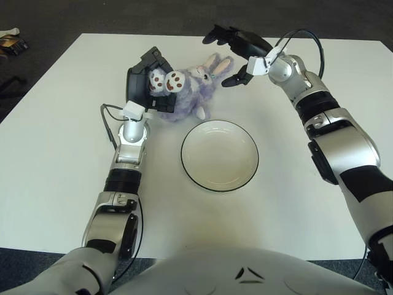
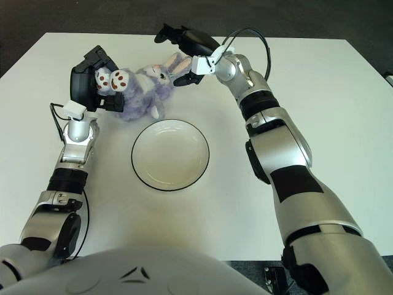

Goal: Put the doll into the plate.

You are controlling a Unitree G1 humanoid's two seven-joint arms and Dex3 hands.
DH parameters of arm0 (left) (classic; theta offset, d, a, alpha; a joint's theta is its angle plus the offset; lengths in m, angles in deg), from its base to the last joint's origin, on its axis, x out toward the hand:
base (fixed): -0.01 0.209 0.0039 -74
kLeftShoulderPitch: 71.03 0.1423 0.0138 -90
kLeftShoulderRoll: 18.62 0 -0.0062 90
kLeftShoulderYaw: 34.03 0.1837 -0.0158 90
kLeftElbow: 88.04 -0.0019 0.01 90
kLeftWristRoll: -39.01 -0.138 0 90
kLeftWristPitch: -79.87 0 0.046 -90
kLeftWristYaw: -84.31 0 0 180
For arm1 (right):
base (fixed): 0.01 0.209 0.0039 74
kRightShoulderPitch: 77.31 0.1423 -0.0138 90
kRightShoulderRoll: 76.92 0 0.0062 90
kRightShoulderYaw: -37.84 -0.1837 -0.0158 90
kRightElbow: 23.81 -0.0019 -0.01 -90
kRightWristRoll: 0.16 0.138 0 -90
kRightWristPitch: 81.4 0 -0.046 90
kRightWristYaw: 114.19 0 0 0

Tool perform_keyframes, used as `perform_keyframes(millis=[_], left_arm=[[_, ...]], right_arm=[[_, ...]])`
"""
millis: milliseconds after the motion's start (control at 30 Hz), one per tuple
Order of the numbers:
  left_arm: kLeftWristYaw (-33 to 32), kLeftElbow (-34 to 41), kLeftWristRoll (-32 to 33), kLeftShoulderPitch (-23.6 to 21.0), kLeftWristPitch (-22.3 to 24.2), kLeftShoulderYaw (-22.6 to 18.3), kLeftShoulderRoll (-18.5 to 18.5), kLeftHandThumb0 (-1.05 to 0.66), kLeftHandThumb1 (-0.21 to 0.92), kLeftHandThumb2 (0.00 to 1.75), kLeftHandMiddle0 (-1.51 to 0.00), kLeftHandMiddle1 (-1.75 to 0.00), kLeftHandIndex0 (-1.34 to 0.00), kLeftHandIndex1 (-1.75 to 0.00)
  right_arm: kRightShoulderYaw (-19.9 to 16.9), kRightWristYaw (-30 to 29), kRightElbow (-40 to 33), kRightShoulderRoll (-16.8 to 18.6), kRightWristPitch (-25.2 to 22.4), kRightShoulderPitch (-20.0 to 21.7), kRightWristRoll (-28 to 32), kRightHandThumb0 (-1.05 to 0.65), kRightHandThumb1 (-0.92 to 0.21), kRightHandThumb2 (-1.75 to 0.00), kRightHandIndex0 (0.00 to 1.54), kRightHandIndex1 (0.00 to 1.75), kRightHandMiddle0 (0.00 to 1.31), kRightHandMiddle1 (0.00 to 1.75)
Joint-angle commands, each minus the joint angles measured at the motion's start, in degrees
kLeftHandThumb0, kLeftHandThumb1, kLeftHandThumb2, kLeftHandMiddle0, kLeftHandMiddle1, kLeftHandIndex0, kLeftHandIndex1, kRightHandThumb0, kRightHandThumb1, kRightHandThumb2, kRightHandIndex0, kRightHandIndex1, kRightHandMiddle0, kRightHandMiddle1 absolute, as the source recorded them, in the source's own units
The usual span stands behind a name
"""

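A purple plush rabbit doll (image 1: 191, 92) lies on its back on the white table (image 1: 55, 135), feet to the left, ears to the right. My left hand (image 1: 146, 81) is curled around the doll's foot end, fingers above and thumb below. My right hand (image 1: 220, 60) hovers at the doll's ears, fingers spread wide, one above the ears and one beside them, holding nothing. The white plate (image 1: 219, 157) with a dark rim sits empty just in front of the doll, between my two arms.
Dark floor surrounds the table. A small object (image 1: 12, 42) lies on the floor past the table's far left corner. Cables loop off both wrists.
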Motion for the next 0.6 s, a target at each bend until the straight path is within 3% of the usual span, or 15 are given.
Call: perform_keyframes(millis=[0,333,567], left_arm=[[0.94,0.67,0.91,0.31,-0.19,0.03,0.56,0.56,0.10,1.58,-0.79,-1.75,-1.05,-1.75],[2.44,0.25,1.89,0.11,-1.72,0.02,1.38,0.56,0.10,1.58,-0.79,-1.75,-1.05,-1.75],[2.64,-0.71,1.40,-0.35,-3.90,-0.01,1.62,0.56,0.10,1.58,-0.79,-1.75,-1.04,-1.75]], right_arm=[[1.90,1.68,0.83,0.60,-0.30,2.23,-1.83,-0.53,-0.16,-1.03,0.00,0.98,0.00,0.72],[4.61,-0.37,3.50,1.63,0.90,3.88,-4.71,-0.66,-0.25,-0.93,0.00,0.76,0.00,0.62],[5.67,-0.52,4.69,3.00,0.34,4.67,-5.43,-0.64,-0.25,-0.92,0.00,0.47,0.00,0.60]])
